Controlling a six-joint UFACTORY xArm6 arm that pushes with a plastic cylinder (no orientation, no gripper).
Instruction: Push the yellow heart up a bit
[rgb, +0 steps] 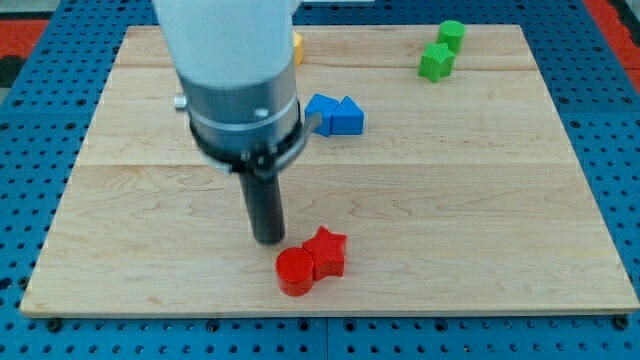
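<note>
Yellow heart (297, 47) shows only an edge behind the arm; no pincer is visible.

One camera only, set high off the board's (420, 200) bottom edge, looking down and across it toward the top. Close enough that the board fills the frame, with the arm (235, 90) looming large at upper left.

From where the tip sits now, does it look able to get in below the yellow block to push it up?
Probably, though not directly. My tip sits just up-left of the red cylinder and red star. The yellow block is mostly hidden behind the arm near the view's top; the board between looks open, blue blocks aside.
</note>
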